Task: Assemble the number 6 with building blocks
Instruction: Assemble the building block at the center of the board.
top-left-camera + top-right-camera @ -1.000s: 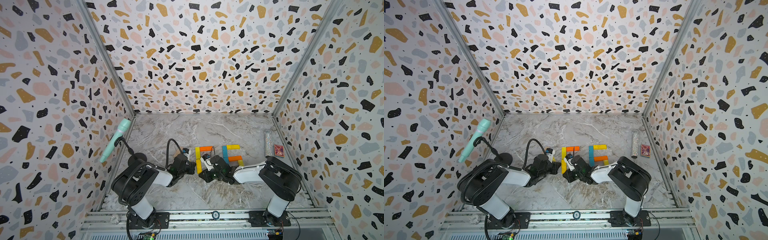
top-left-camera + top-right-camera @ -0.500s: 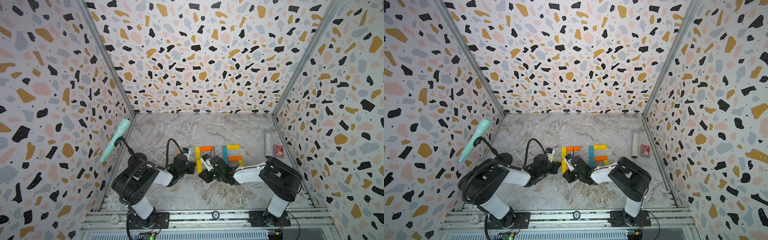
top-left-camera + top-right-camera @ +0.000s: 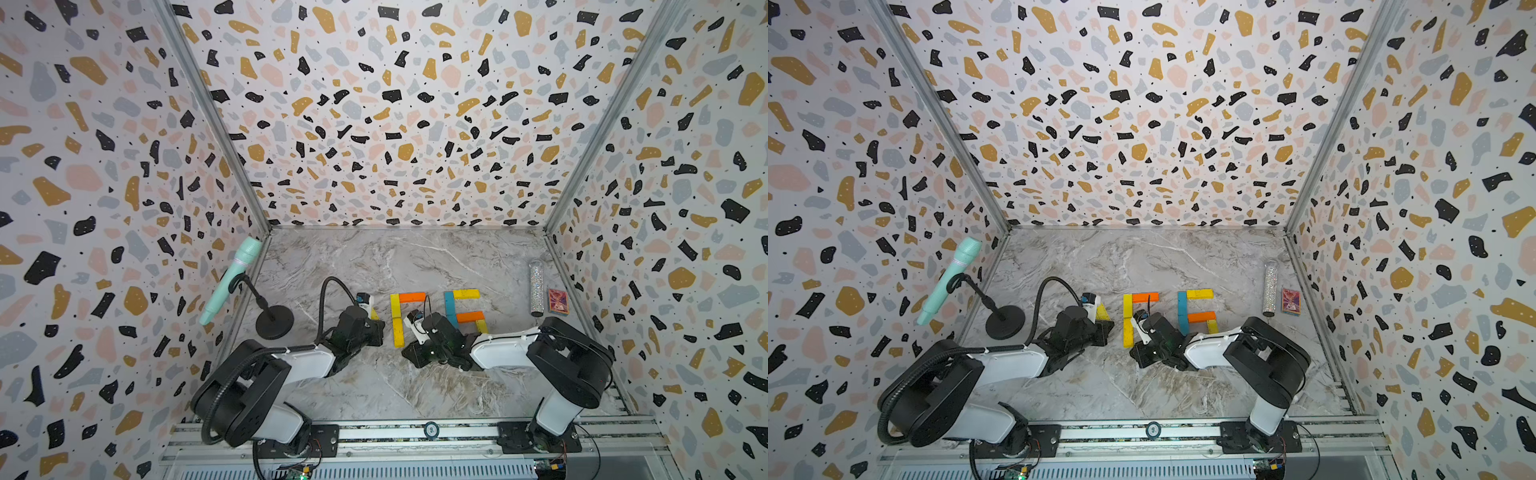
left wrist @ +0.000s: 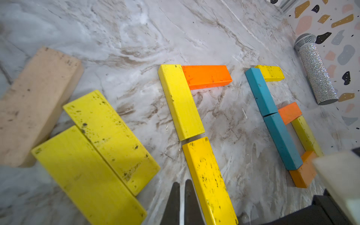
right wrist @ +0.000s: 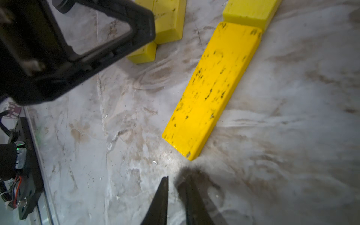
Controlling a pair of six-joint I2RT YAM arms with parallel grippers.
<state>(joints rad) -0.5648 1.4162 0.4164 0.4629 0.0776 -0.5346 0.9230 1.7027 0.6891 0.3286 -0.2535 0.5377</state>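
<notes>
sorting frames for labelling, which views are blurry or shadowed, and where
Left wrist view: beige block soft at the edge, yellow block sharp; right wrist view: black frame close to the lens is blurred, a dark shadow lies beside the right end effector; both top views: sharp and evenly lit.

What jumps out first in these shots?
The bright painted wooden planks mid-floor: a teal, yellow and orange plank figure shaped like a 6. Beside it, toward the left arm, lies a half-built figure of yellow and orange planks. Next comes the mint-green microphone on a black stand by the wall on the left arm's side, against busy terrazzo-print walls.
</notes>
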